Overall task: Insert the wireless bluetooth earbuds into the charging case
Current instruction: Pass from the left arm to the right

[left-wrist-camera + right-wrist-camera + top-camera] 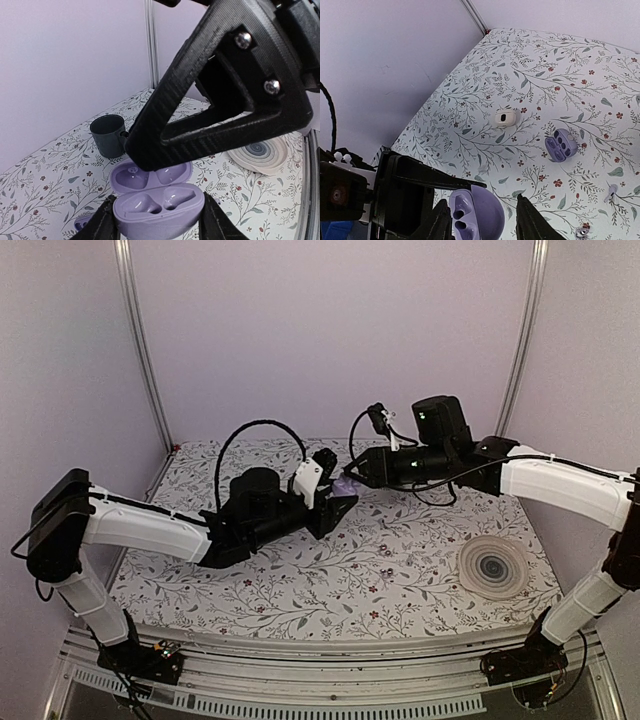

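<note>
The charging case (158,212) is a glossy lilac clamshell, open, with its lid (150,177) tipped back and both sockets empty. My left gripper (158,197) is shut on the case's base, one finger on each side, and holds it above the table. My right gripper (482,200) is open and straddles the case (476,214); a gap shows at its right finger (530,222). In the top view the two grippers (335,505) (352,478) meet at mid-table. A small lilac earbud (611,191) lies on the cloth. A second small piece (580,231) lies near it.
A dark mug (107,135) stands at the back right. A flat ringed disc (492,566) lies at the right. A white round piece with a dark centre (505,118) and a lilac piece with dark holes (560,145) lie on the floral cloth (400,570).
</note>
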Motion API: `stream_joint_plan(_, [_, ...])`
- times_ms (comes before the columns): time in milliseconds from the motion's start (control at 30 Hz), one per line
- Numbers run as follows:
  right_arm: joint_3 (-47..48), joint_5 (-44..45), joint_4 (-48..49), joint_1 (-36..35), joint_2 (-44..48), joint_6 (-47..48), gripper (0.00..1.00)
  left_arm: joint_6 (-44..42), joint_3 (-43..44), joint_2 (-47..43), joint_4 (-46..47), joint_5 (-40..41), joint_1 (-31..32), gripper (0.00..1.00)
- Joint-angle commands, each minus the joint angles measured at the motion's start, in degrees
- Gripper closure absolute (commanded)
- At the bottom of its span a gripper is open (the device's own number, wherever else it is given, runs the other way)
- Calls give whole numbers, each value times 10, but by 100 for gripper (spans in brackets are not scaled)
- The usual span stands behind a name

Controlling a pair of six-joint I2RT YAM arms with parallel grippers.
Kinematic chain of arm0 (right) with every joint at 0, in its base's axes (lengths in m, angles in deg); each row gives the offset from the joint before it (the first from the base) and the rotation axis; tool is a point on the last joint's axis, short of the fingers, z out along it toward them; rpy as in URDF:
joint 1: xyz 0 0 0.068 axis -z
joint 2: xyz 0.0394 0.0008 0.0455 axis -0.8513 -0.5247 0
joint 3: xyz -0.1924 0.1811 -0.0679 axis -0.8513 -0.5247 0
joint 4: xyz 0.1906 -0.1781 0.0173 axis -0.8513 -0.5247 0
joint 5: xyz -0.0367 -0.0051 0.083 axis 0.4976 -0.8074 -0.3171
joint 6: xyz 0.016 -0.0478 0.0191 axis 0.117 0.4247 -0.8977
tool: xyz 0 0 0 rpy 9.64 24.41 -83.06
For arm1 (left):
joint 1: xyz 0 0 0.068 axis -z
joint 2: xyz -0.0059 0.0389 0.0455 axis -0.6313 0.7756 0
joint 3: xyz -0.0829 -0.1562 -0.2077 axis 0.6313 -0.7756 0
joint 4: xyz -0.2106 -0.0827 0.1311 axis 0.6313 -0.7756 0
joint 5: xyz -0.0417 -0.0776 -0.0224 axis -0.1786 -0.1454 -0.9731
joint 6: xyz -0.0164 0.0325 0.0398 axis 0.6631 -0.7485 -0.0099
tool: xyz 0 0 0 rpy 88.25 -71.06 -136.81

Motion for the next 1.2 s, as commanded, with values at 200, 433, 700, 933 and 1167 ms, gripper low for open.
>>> stream_joint_plan(200, [41, 6, -68, -2, -25, 44, 60, -8, 18, -15, -5, -17, 10, 65])
stream_joint_plan(433, [48, 4, -72, -2, -22, 43, 72, -9, 24, -12, -7, -23, 11, 65])
stream_joint_plan(700, [50, -4, -67, -1, -18, 43, 87, -5, 22, -13, -12, -21, 10, 54])
stream_joint_plan(933, [50, -19, -53, -1, -7, 51, 89, 4, 21, -18, -18, -46, 5, 41])
stream_joint_plan(1167, [43, -51, -36, 9, 16, 74, 90, 49, -7, -45, -19, -165, -29, 36])
